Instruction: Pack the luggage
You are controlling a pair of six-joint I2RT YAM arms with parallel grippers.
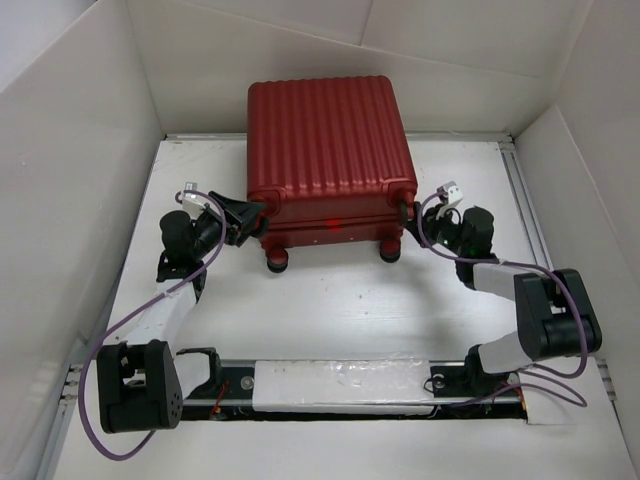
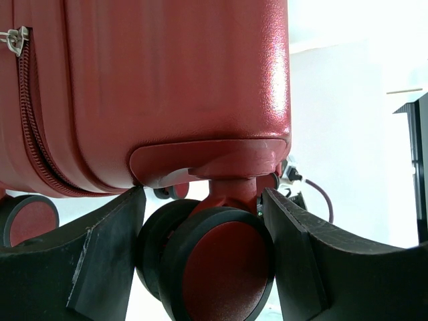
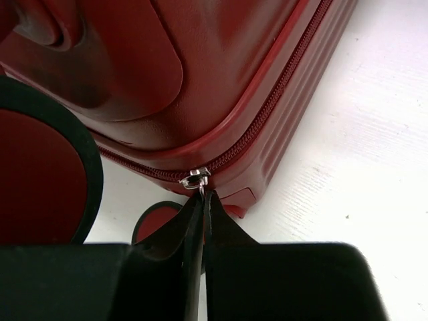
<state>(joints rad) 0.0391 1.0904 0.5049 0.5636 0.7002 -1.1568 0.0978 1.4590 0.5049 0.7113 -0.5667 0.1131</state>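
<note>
At the left, the left gripper [image 1: 243, 216] sits at the near-left corner of the luggage [image 1: 330, 140], its jaws spread wide to either side of a caster wheel [image 2: 224, 267]. From the wrist view I cannot tell whether the pads actually touch the tyre or stand just off it. The luggage lies flat and closed on the table [image 1: 340, 310], in the far middle, ribbed shell up and wheels toward the near edge. It looks like a stiff, bulky hard case with a smooth, fairly slick shell too broad for either gripper to span. It is probably heavy enough that sliding or bracing it will work better than lifting. The wheels swivel and roll, so they make a poor hold and are useful mainly as a stop. At the near-right corner, the right gripper [image 1: 413, 213] is pinched tight on the small metal zipper pull [image 3: 196, 178], where the zipper [image 3: 267, 114] rounds the corner. That tab is the sensible purchase. It is thin and could slip out, so the pull should run along the track while the left arm steadies the case.
</note>
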